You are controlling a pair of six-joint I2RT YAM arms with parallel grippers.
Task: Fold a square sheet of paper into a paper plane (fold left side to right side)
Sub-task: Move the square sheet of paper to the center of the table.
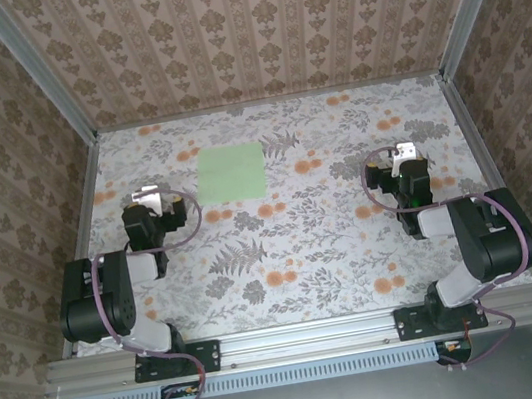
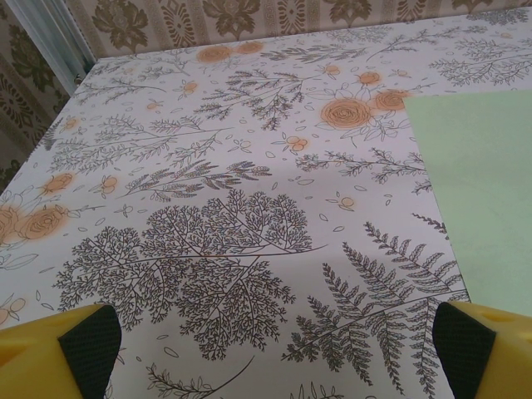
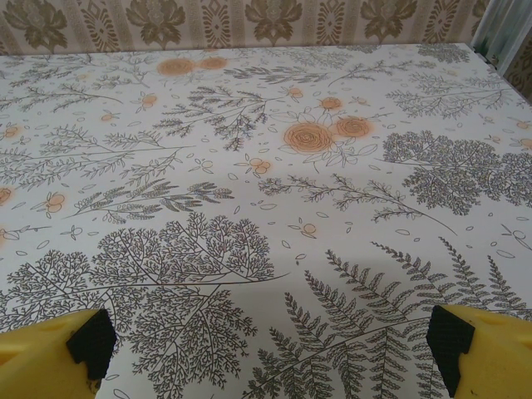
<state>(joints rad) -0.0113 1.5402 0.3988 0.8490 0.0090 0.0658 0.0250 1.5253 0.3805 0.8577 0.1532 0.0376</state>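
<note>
The pale-green square sheet of paper (image 1: 231, 173) lies flat on the flower-and-fern printed surface (image 1: 305, 254), toward the far side and a little left of centre. No crease shows on it, so the task appears to be at its very start, with the first fold not yet made.

The left pincer (image 1: 147, 194) sits just left of the sheet without touching it, its yellow fingers (image 2: 50, 353) spread wide and empty. From the left wrist, the sheet lies ahead and to the right. The right pincer (image 1: 403, 151) rests well apart from the paper on the right, likewise spread wide with nothing between its fingers.

The next move probably falls to the left pincer. It must reach the sheet's left edge, work a fingertip under the thin paper, and carry that edge over to meet the right edge. The right pincer would likely need to pin the sheet so it cannot slide.
</note>
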